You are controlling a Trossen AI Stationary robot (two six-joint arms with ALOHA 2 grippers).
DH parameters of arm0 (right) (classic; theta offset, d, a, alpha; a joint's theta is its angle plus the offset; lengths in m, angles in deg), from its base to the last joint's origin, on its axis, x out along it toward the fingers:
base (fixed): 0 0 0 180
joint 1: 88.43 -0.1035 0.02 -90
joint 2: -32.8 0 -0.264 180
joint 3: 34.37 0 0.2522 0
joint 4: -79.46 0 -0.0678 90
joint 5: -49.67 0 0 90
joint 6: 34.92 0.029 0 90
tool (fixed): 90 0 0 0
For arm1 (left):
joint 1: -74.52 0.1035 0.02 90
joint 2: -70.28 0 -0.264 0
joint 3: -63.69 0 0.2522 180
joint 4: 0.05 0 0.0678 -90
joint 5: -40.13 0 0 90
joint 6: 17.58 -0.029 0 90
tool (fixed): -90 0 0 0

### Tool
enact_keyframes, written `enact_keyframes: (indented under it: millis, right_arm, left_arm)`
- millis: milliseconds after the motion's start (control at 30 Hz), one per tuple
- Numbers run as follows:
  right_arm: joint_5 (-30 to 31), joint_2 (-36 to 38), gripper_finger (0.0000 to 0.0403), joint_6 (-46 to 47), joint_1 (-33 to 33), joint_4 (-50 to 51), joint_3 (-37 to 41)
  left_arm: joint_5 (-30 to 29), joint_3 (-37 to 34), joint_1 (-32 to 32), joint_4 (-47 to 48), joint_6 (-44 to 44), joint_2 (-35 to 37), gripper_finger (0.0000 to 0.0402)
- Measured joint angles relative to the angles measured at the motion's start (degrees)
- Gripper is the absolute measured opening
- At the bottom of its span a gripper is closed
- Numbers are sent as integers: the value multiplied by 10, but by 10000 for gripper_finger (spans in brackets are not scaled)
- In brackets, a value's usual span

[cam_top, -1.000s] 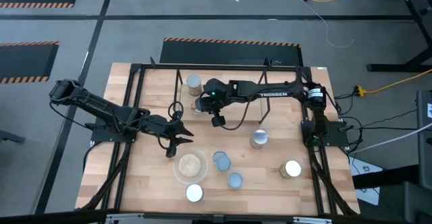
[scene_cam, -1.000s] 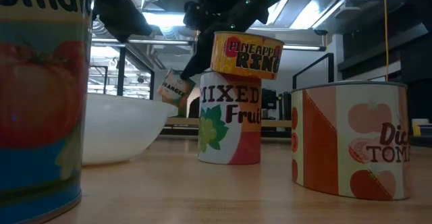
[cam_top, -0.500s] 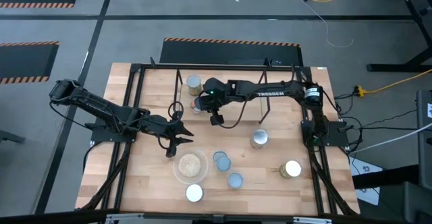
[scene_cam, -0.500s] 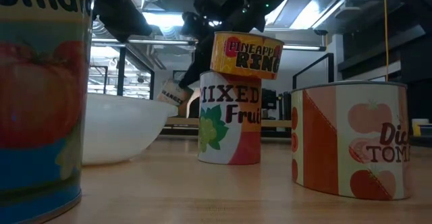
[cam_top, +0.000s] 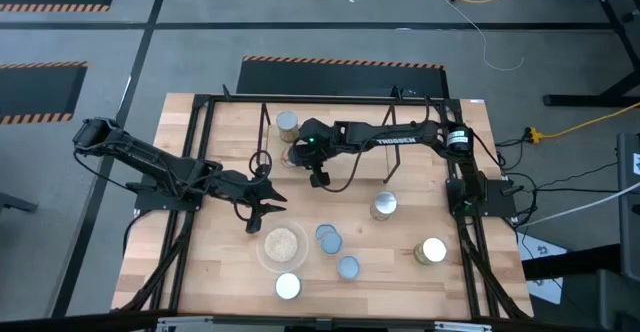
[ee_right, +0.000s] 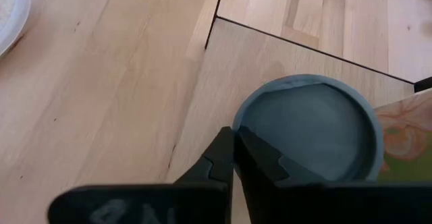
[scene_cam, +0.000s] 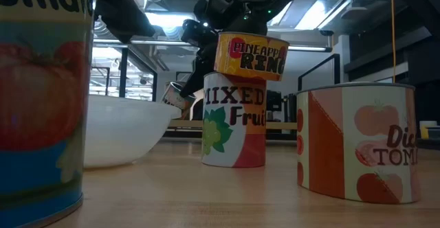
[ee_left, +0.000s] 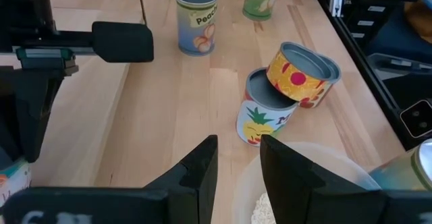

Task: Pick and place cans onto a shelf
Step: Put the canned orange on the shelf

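Note:
My right gripper (cam_top: 297, 156) reaches across to the shelf (cam_top: 335, 114), a low black-rod rack with a pale wood surface (ee_right: 229, 75), and is shut on a grey-topped can (ee_right: 307, 129) with an orange label (scene_cam: 175, 94). The can hangs tilted over the shelf's near corner; whether it touches the wood I cannot tell. Another can (cam_top: 287, 124) stands on the shelf behind it. My left gripper (cam_top: 265, 208) hovers open and empty above the clear bowl (cam_top: 283, 244). Several other cans (cam_top: 384, 206) stand on the table. My right gripper pinches the can's top rim (ee_right: 236, 126) at its near side, one finger on the lid inside the rim and one on the outer wall. The fingers slant down from the table's right. The can hangs tilted below them.
Two cans (ee_left: 270, 113) stand stacked, the upper one (scene_cam: 251, 54) tilted on the lower one (scene_cam: 234, 121). Further cans stand at the near edge (cam_top: 288, 286) and near right (cam_top: 432, 250). Black frame rods (cam_top: 200, 172) run along the table's sides.
My right gripper has sunk toward the shelf with the can, which stays tilted and now hangs lower, just above the shelf's surface.

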Motion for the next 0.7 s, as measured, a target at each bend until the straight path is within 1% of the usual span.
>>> enact_keyframes:
  millis: [700]
  right_arm:
    - [1, 0, 26, 2, 0, -13, 1]
  left_arm:
    - [0, 0, 0, 0, 0, 0, 105]
